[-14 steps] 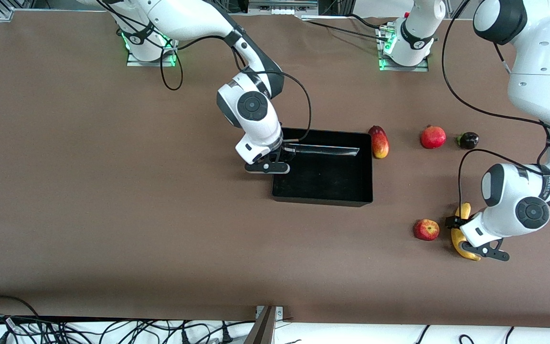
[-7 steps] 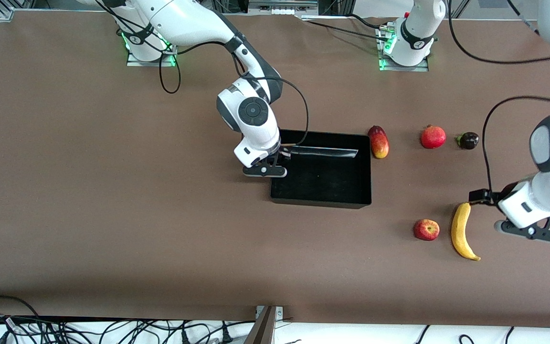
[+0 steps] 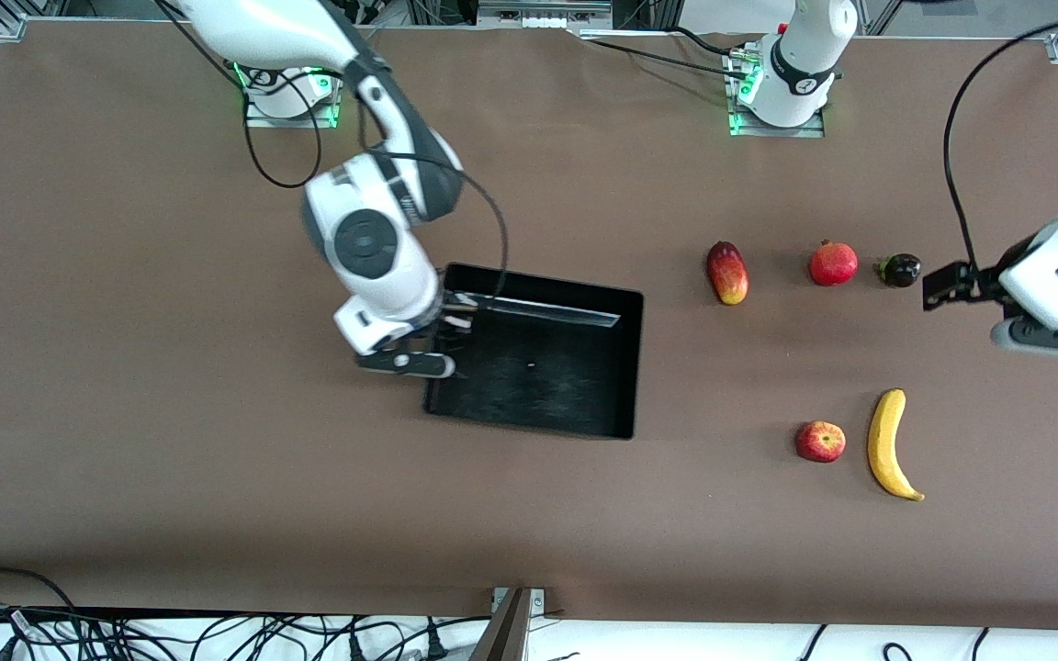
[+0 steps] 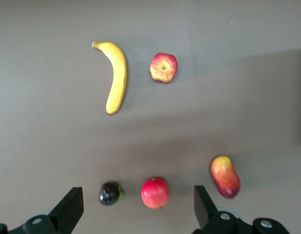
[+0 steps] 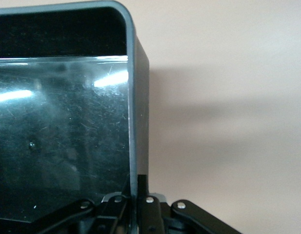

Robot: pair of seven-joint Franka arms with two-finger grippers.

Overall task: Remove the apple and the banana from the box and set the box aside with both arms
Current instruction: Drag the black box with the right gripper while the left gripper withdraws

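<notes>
The box (image 3: 538, 376), a shallow glossy black tray, is held up above mid-table. My right gripper (image 3: 444, 329) is shut on the box wall (image 5: 133, 122) at the right arm's end, with one finger inside and one outside, as the right wrist view (image 5: 139, 191) shows. The apple (image 3: 820, 441) and the banana (image 3: 890, 443) lie side by side on the table toward the left arm's end, and both also show in the left wrist view, apple (image 4: 163, 67) and banana (image 4: 116, 75). My left gripper (image 3: 1039, 317) hangs open and empty high over the table near the row of other fruits, its fingers (image 4: 70, 210) wide apart.
A mango (image 3: 727, 272), a pomegranate (image 3: 833, 263) and a small dark fruit (image 3: 899, 269) lie in a row farther from the front camera than the apple and banana. Cables run along the table's near edge.
The right gripper has pulled the box toward the right arm's end of the table. The left arm has lifted off the banana and swung up and away, leaving it on the table.
</notes>
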